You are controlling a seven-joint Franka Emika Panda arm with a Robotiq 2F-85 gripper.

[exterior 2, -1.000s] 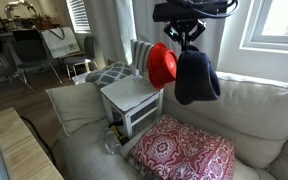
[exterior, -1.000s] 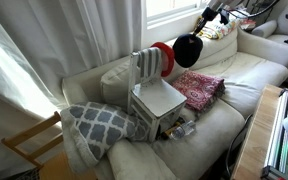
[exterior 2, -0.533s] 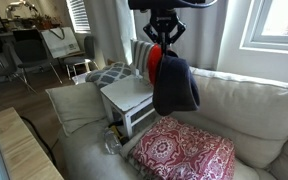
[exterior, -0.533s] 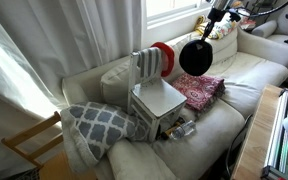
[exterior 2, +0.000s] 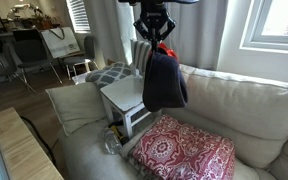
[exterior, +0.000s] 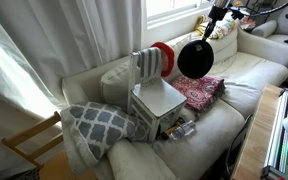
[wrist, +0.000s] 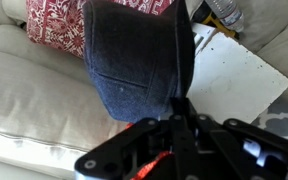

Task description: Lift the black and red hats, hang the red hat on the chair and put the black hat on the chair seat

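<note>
Black and limp, the black hat (exterior 2: pixel 164 82) hangs from the claw (exterior 2: pixel 156 42), which is clamped shut on a pinch of its edge. It looks light and floppy, and is best held by that fold. It dangles over the couch (exterior 2: pixel 239 105), just beside the chair (exterior: pixel 159 98), whose back carries the red hat (exterior: pixel 164 58). That back crowds the way to the seat, and a patterned cloth (exterior 2: pixel 184 150) lies below

A red patterned cloth (exterior 2: pixel 184 150) lies on the cream sofa (exterior 2: pixel 256 108) near a grey lattice pillow (exterior: pixel 94 123).
</note>
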